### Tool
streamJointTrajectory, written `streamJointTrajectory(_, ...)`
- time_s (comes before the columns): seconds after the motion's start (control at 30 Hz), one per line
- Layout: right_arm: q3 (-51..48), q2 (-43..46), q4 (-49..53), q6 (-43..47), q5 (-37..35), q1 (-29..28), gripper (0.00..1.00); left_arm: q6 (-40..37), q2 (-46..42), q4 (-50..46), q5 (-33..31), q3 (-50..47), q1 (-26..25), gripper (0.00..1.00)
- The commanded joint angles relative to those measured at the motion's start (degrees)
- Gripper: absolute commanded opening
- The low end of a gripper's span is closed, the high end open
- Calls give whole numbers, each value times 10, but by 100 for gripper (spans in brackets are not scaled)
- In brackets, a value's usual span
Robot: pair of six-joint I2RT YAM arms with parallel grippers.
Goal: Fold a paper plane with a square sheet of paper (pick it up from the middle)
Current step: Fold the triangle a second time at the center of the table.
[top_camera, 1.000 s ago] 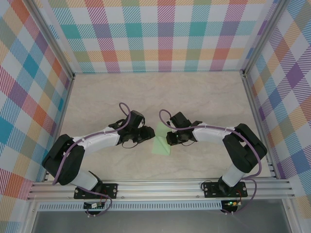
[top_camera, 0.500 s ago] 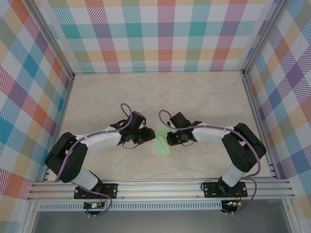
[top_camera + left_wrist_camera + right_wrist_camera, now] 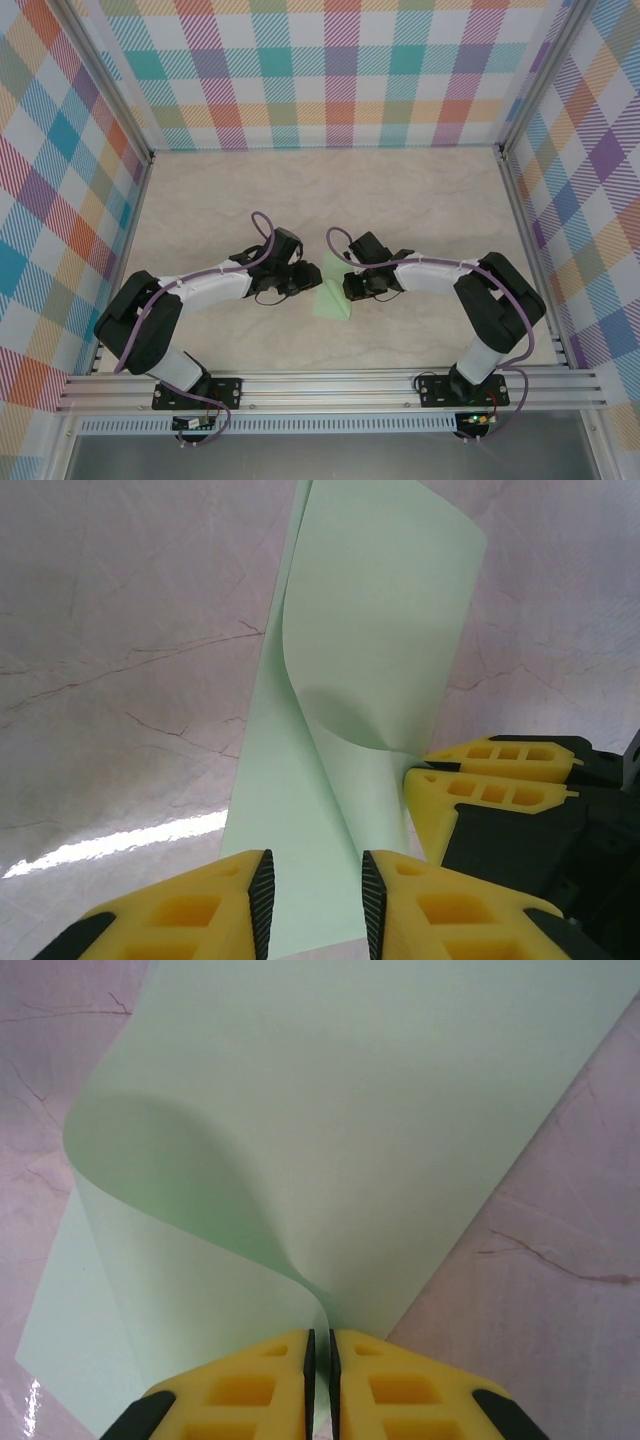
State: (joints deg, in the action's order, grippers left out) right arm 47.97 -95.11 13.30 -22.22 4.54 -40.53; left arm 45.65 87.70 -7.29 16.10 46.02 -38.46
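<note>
Vs. 1 s ago, seen from the top: the L gripper (image 3: 306, 282) has slid a bit closer to the paper sheet (image 3: 330, 304). The L arm's elbow has moved a little too. The R gripper (image 3: 346, 285) and the sheet sit in the same spot as before.

L gripper: fingers apart, w/ a clear gap. The sheet lies flat on the table (image 3: 120, 630) right in front of this hand. Its near end runs into the gap between the L fingers (image 3: 225, 905). Can't tell if they touch it. From there the sheet goes straight out ahead, long and thin. Its right side lifts off the table and curls up and over.

R gripper: fingers pressed together, clamped on the sheet. It holds the low corner of the lifted part. From the L hand that pinch is just ahead and to the right, v. close by.

From the R hand's own cam, the sheet starts right at its fingertips and fans out ahead. The lifted part bends up and rolls over to the front-left. A flat layer lies under it on the table, poking out low on the left. Bare table shows to the front-right.
</note>
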Motion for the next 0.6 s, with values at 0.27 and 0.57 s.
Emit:
streamJointTrajectory(0.27, -6, -10, 12, -16, -14, 3, 13, 32, 24, 52, 39, 12, -7, 13)
streamJointTrajectory(0.57, -10, -7, 7, -20, -15, 3, 12, 66, 42, 98, 58, 0, -9, 0)
